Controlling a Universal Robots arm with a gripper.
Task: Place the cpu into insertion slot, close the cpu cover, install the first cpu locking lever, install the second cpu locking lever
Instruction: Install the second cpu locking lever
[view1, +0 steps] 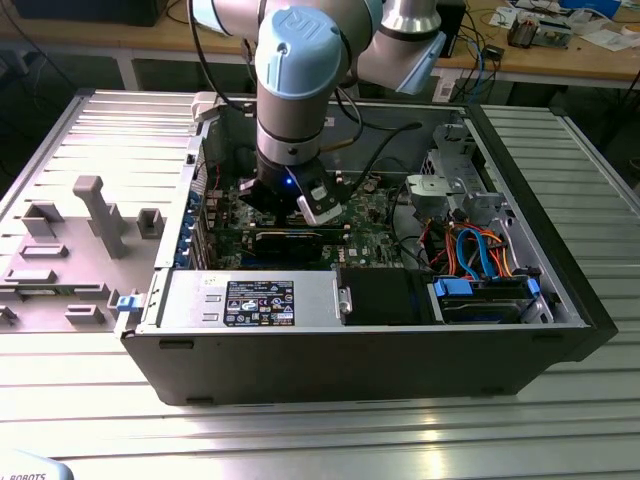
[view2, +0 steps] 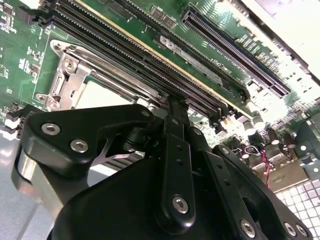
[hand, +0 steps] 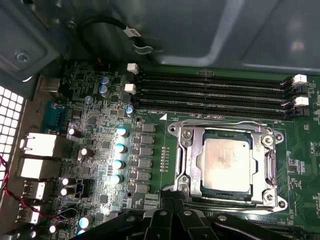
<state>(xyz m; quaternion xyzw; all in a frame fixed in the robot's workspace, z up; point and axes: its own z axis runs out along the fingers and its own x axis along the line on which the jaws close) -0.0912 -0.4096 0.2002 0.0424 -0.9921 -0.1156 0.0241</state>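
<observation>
hovering low, our claw (hand: 172, 212) looks closed and empty; just ahead of its tips, the cpu (hand: 227, 165) sits in the insertion slot (hand: 192, 165) under the cpu cover (hand: 227, 134).

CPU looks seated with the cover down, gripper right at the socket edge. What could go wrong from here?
1. The gripper sits at the rim of the cpu cover; a skewed push might bend the thin frame.
2. The memory slots run close alongside, so a sideways slip could strike them.
3. The cpu may shift if the cover lifts.
</observation>
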